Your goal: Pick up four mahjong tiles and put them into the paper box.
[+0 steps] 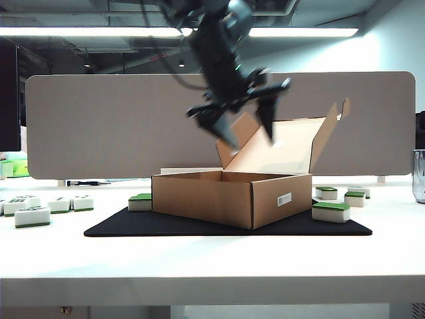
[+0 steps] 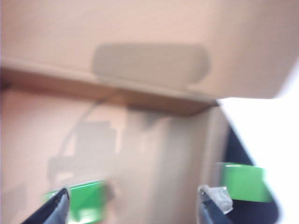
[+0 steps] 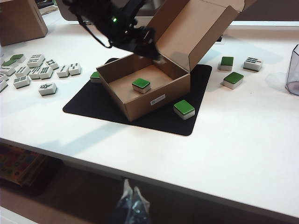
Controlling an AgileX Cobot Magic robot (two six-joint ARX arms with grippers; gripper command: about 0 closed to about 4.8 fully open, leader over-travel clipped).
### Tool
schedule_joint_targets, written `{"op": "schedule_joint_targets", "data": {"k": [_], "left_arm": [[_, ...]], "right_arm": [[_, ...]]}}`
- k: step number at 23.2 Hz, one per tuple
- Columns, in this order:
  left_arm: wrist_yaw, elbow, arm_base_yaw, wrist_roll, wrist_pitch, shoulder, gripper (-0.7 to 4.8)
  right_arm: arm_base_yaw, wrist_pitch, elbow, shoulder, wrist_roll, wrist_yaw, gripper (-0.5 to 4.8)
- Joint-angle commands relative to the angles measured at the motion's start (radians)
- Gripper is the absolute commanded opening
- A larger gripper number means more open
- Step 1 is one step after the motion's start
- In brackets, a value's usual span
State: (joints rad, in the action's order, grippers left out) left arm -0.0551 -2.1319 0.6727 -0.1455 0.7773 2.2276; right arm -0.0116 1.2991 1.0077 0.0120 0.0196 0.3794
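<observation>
The brown paper box [image 1: 199, 197] stands open on a black mat, lid raised behind. One green-backed mahjong tile [image 3: 141, 85] lies on its floor; the blurred left wrist view shows it as a tile [image 2: 86, 201] beside one fingertip. My left gripper [image 1: 249, 133] hangs above the box, open and holding nothing, its jaws wide apart in the left wrist view, gripper [image 2: 135, 203]. Another tile [image 3: 184, 109] sits on the mat by the box's front wall. My right gripper [image 3: 131, 196] is shut and empty, held well above the table's height.
A black mat [image 1: 119, 226] lies under the box. Several loose tiles [image 1: 32, 215] lie at the far left, and three green-backed tiles [image 1: 331, 211] to the right of the box. A clear container [image 1: 419, 176] stands at the right edge. A grey partition backs the table.
</observation>
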Motion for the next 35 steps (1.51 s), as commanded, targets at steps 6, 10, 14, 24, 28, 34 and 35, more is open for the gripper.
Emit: {"op": "schedule_joint_targets", "data": {"k": [6,10,14,24,28,34,35], "left_arm": [[-0.008,-0.014,0.132,0.041,-0.05,0.018,3.43],[-0.005,-0.014,0.18,0.041,-0.058,0.07,3.44],[-0.002,-0.014,0.195,0.04,-0.064,0.118,3.44],[0.077,-0.012,0.193,0.04,-0.107,0.161,3.44],[0.077,-0.011,0.193,0.04,-0.113,0.188,3.44],[0.078,-0.011,0.194,0.04,-0.133,0.21,3.4],[0.078,-0.011,0.195,0.04,-0.133,0.21,3.4]], "right_arm": [[0.0,-0.014,0.003,-0.012,-0.002,-0.003,-0.01],[0.0,-0.013,0.003,-0.012,-0.002,-0.002,-0.01],[0.0,-0.013,0.003,-0.012,-0.002,-0.002,-0.01],[0.0,-0.009,0.003,-0.012,-0.002,-0.002,-0.01],[0.0,-0.009,0.003,-0.012,-0.002,-0.002,-0.01],[0.0,-0.009,0.003,-0.012,-0.002,-0.003,-0.01],[0.0,-0.01,0.003,-0.012,-0.002,-0.003,-0.01]]}}
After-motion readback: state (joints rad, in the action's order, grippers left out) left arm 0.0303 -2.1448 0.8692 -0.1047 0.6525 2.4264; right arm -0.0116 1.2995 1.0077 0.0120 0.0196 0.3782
